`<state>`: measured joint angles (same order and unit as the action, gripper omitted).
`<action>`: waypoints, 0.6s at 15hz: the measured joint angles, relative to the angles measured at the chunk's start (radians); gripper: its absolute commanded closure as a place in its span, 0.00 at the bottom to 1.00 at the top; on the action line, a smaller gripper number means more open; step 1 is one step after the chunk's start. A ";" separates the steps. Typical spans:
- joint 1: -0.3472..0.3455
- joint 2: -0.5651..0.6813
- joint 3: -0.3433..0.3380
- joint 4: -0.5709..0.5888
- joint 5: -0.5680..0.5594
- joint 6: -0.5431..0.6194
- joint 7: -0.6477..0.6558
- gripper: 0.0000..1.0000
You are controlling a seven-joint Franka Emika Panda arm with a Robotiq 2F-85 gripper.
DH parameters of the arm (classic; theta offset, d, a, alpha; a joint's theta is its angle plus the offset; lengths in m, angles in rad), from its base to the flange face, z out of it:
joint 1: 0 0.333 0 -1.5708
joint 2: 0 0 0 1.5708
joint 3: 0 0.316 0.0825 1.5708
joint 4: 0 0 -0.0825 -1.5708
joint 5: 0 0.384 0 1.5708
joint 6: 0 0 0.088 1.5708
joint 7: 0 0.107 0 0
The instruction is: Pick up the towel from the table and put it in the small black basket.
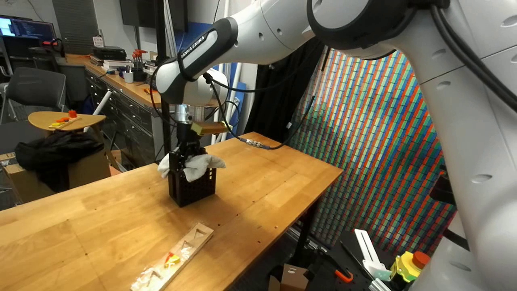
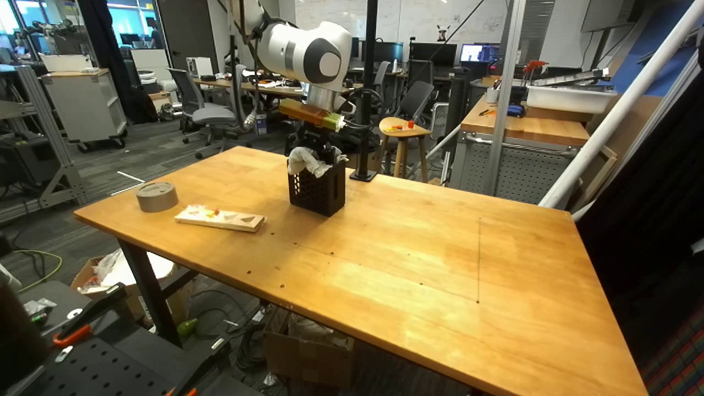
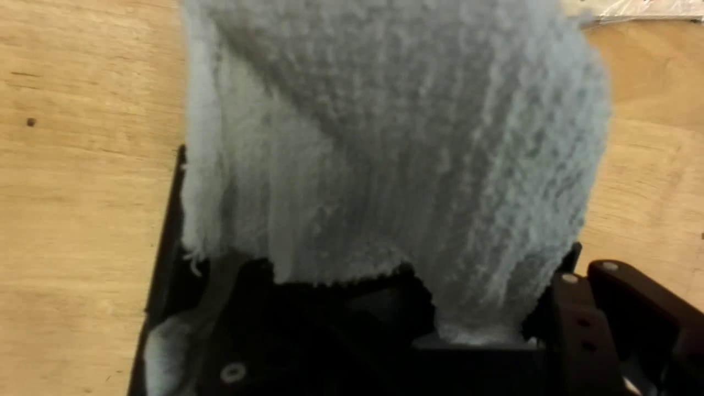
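Note:
The black basket (image 1: pixel 193 189) stands upright on the wooden table; it also shows in an exterior view (image 2: pixel 318 191). The pale grey towel (image 1: pixel 198 166) is bunched at the top of the basket, with parts hanging over the rim on two sides in both exterior views (image 2: pixel 306 161). In the wrist view the towel (image 3: pixel 396 143) fills the middle and narrows down into the dark basket (image 3: pixel 166 236). My gripper (image 1: pixel 185 161) points down into the basket mouth, among the towel's folds. The towel and the dark basket hide the fingertips, so I cannot tell whether they grip it.
A wooden board (image 1: pixel 177 258) with triangular cutouts and small coloured pieces lies on the table near the basket. A roll of tape (image 2: pixel 157 197) sits by the table's end. A black post (image 2: pixel 368 132) rises at the table edge close to the basket.

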<state>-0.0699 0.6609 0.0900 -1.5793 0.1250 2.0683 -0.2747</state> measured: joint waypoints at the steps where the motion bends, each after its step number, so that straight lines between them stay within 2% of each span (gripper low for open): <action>1: -0.001 0.000 0.000 0.000 0.000 0.000 -0.004 0.71; 3: -0.001 0.000 0.000 0.001 0.000 0.000 -0.009 0.60; 9: 0.013 -0.019 0.000 0.008 -0.040 0.000 -0.016 0.15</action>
<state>-0.0572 0.6419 0.0902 -1.5716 0.0851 2.0682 -0.2906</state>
